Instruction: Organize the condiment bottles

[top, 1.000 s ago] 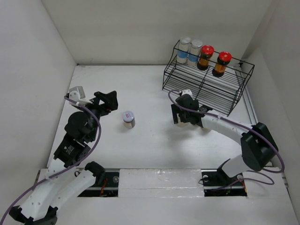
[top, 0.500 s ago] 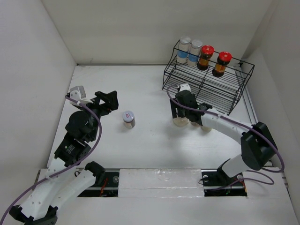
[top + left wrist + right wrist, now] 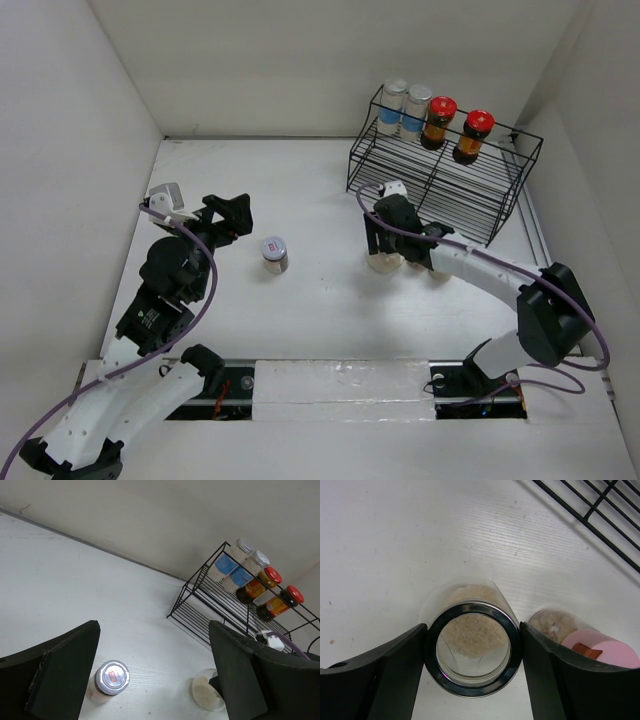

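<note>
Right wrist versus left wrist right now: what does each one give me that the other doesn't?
Right wrist only: the pink-capped jar right beside the wide clear jar, and the right gripper with its fingers flush against that jar's rim.

Left wrist only: the silver-lidded jar standing alone on the table, plus two blue-labelled bottles and two red-lidded bottles on the top shelf of the black wire rack.

Both: the wide clear jar and part of the rack.
</note>
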`<state>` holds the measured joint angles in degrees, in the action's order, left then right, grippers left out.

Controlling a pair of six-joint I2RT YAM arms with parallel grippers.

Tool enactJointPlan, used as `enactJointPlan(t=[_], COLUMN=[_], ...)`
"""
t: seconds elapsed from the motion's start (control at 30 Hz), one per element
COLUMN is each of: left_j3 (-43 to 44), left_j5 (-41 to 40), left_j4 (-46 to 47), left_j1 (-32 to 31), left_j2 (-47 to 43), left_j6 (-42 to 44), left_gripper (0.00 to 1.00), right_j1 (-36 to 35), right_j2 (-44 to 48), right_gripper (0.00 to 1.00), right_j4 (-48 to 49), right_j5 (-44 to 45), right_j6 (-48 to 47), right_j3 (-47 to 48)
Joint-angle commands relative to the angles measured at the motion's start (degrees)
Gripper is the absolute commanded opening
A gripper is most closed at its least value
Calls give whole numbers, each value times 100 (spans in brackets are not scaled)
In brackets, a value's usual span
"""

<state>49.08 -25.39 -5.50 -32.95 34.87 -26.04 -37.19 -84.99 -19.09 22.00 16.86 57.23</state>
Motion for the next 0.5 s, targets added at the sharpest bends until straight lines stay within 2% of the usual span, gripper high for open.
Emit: enactJointPlan(t=[0.0,0.23,0.47], left_j3=[75,75,75], left_j5=[78,78,78], left_j4=[216,216,216], left_j1=[8,8,8], left_j2=[11,-42,-42], left_j6=[55,55,55], left_gripper=[86,86,86], right_j1=[-87,-87,273], right_j2=[421,536,-244], right_gripper=[49,48,48], right_j4=[151,643,775], right_j5=[-72,-301,-529], right_j6=[54,-410,-868], right_j3=[209,1429,3222])
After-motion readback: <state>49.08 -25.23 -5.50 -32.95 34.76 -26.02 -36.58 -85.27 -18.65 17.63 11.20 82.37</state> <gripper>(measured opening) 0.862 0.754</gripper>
